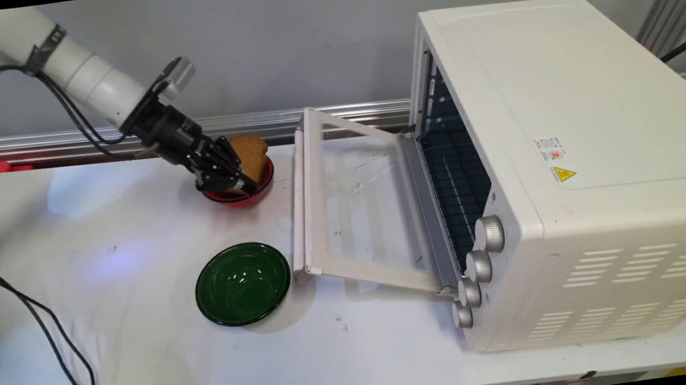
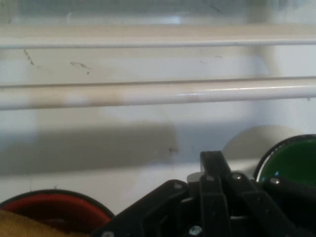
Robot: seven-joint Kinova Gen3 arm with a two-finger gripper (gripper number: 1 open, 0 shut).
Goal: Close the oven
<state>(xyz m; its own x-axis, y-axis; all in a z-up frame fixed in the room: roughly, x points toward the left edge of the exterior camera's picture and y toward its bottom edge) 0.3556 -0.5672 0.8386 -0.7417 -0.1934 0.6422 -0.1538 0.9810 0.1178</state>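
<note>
The gripper (image 1: 237,173) reaches down over the red bowl (image 1: 253,193) at the back of the worktop (image 1: 109,348), its jaws shut beside a slice of toast (image 1: 250,154) that stands on edge in the bowl (in the hand view only a yellowish corner of it shows at the bottom left). Nearer the front sits a green bowl (image 1: 242,284), just beside the handle of the oven's (image 1: 572,160) dropped glass door (image 1: 358,210). Four silver knobs (image 1: 479,266) run down the oven's front edge.
</note>
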